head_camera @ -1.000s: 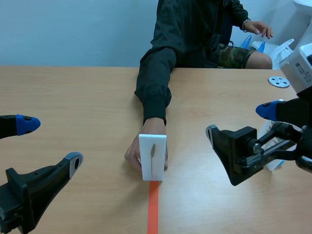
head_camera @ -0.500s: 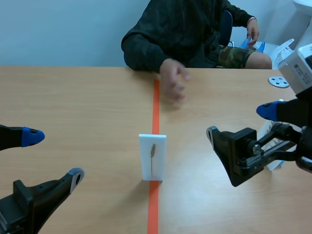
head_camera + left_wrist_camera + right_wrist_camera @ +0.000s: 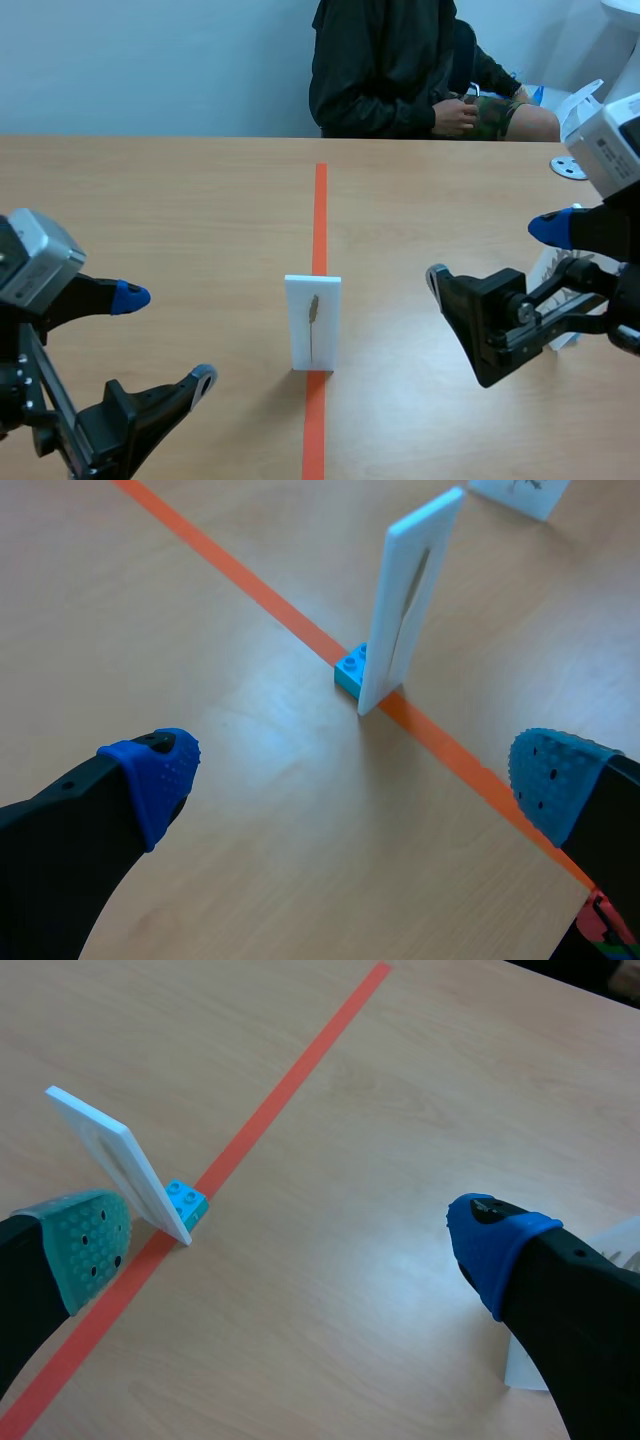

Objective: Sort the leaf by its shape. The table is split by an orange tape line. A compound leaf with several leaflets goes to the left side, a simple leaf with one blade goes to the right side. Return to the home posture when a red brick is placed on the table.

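A white card stands upright on the orange tape line, held in a small blue brick base. It shows a small narrow leaf on a thin stem. My left gripper is open, low and left of the card. In the left wrist view the card stands ahead of the open gripper. My right gripper is open to the card's right. In the right wrist view the card and its base sit by the grey-green finger of the open gripper.
A person sits across the table, hands in their lap. White cards stand behind my right arm, and one shows beyond the upright card. A grey-white disc lies at the far right.
The person's hand let go of the card and drew back to their lap. My left arm came in toward the card. The right arm hardly moved.
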Robot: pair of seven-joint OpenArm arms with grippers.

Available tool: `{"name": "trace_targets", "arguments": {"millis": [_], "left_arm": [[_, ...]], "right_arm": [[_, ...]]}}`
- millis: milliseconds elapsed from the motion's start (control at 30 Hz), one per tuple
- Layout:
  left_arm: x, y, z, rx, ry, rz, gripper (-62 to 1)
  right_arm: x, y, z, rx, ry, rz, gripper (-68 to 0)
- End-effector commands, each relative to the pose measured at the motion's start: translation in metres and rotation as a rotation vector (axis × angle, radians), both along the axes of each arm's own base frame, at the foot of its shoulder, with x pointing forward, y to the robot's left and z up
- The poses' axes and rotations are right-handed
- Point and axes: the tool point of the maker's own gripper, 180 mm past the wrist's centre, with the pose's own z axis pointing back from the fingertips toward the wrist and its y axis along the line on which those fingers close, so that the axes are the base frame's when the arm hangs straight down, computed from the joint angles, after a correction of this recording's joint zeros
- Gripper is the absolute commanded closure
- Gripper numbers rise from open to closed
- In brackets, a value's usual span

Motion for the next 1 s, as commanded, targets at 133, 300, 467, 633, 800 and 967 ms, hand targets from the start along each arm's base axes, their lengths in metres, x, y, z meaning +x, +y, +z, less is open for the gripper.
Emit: {"name": "trace_targets", "arguments": {"millis": [133, 300, 467, 633, 800, 967], "left_arm": [[0.019, -0.006, -0.009, -0.066, -0.023, 0.029, -62.3], [0.026, -0.021, -0.023, -0.101, -0.005, 0.008, -62.3], [0.029, -0.041, -0.033, -0.130, -0.008, -0.040, -62.3], [0.034, -0.060, -0.043, -0.134, -0.012, -0.093, -62.3], [0.042, -0.076, -0.048, -0.152, -0.027, -0.129, -62.3], [0.047, -0.093, -0.054, -0.176, -0.019, -0.151, -62.3]], "right_arm": [[0.004, -0.004, 0.004, -0.037, -0.029, -0.001, -67.9], [0.004, -0.006, 0.003, -0.060, -0.037, 0.001, -67.9], [0.004, -0.007, 0.002, -0.080, -0.039, 0.001, -67.9], [0.004, -0.007, 0.001, -0.089, -0.039, 0.002, -67.9], [0.004, -0.009, 0.000, -0.115, -0.041, 0.002, -67.9], [0.004, -0.010, 0.000, -0.115, -0.041, 0.001, -67.9]]}}
